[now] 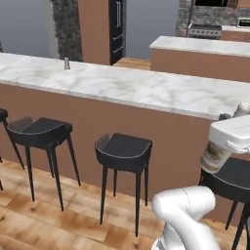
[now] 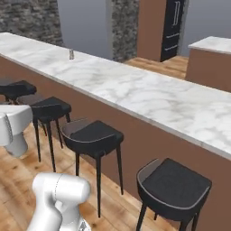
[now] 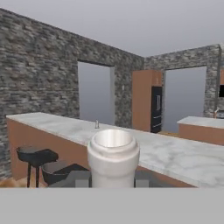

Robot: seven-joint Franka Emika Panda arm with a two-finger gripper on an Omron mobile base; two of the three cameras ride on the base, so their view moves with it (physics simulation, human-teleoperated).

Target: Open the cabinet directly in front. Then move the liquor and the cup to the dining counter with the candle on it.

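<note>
One slim greyish-beige glass bottle [image 3: 113,157] is riding upright, clamped in the two-finger gripper [image 3: 113,183]; ahead, slightly left, the long white marble dining counter [image 3: 175,157] is carrying the small candle [image 3: 97,124].

The slim greyish-beige glass bottle [image 1: 216,155] is showing its pale open top, the rest lying behind the white hand. The small greyish candle cylinder [image 1: 67,63] is appearing too tiny to detail.

Pale bottle [image 3: 113,157] top held in pincer [image 3: 113,178], dining counter [image 3: 175,153] beyond, candle [image 3: 96,124], dark stools [image 3: 37,155]
</note>
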